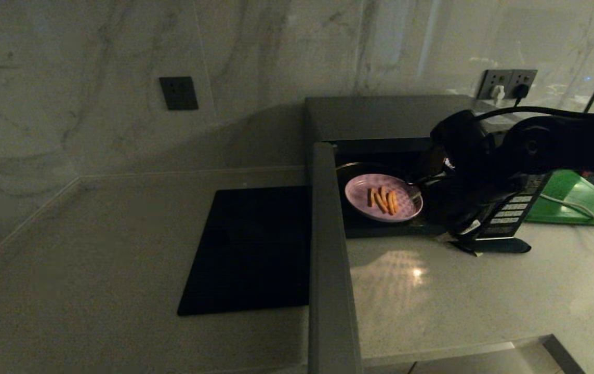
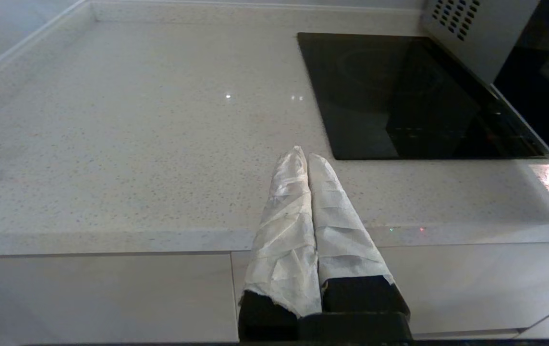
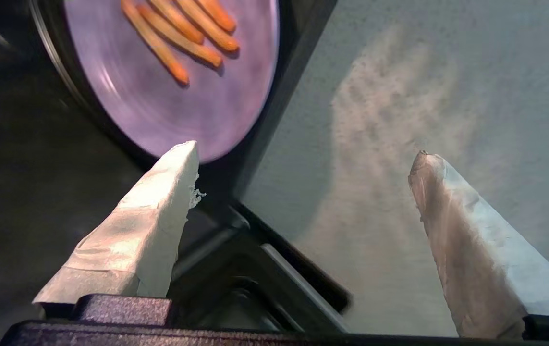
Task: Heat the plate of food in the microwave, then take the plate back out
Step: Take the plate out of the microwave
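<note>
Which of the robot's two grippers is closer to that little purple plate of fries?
The right. The right gripper hangs open at the microwave's mouth, beside the plate of food inside. The left gripper is shut, parked over the bare counter, away from the plate.

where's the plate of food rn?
Head view, right of centre: the plate of food sits inside the open microwave, by its front edge, with the right tool open beside it.
</note>
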You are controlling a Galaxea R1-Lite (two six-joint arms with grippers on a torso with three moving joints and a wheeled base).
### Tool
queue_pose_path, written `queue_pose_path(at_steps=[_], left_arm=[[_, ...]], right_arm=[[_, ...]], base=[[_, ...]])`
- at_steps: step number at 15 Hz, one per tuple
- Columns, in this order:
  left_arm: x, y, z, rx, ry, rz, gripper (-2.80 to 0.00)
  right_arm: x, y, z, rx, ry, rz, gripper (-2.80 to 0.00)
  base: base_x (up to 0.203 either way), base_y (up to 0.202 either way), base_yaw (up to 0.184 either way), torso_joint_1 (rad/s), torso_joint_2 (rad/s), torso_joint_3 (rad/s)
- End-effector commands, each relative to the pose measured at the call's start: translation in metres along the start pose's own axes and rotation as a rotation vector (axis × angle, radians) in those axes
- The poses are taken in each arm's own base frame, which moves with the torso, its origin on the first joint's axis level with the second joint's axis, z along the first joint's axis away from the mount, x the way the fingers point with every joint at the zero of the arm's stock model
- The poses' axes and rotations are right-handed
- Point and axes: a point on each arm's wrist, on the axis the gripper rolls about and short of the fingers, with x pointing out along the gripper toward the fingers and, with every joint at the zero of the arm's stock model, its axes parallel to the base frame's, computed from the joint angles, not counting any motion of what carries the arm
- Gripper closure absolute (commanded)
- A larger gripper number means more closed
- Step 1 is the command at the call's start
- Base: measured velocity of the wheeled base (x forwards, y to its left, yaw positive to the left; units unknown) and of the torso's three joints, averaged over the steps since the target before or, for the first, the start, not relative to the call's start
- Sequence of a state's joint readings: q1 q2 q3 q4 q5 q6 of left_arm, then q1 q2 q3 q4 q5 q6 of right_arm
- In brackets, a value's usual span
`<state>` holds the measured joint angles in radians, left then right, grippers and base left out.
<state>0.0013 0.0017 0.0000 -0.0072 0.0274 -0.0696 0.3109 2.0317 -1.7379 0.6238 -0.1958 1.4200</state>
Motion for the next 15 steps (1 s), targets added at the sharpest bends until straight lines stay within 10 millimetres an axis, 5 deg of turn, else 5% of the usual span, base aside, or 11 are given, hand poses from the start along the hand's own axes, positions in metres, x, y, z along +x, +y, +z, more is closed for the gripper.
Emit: queue_pose_path(at_steps=[1,15], left_arm=[[0.000,0.000,0.000,-0.001,-0.001,0.000,0.00],[0.000,0.000,0.000,-0.001,-0.001,0.000,0.00]], right_arm=[[0.020,0.001,-0.007,0.027,-0.018,-0.054,-2.80],[0.069,0.001,-0.014,0.035,0.021,-0.089,-2.80]], base=[[0.000,0.000,0.000,0.000,0.00,0.000],[0.000,0.000,0.000,0.000,0.00,0.000]])
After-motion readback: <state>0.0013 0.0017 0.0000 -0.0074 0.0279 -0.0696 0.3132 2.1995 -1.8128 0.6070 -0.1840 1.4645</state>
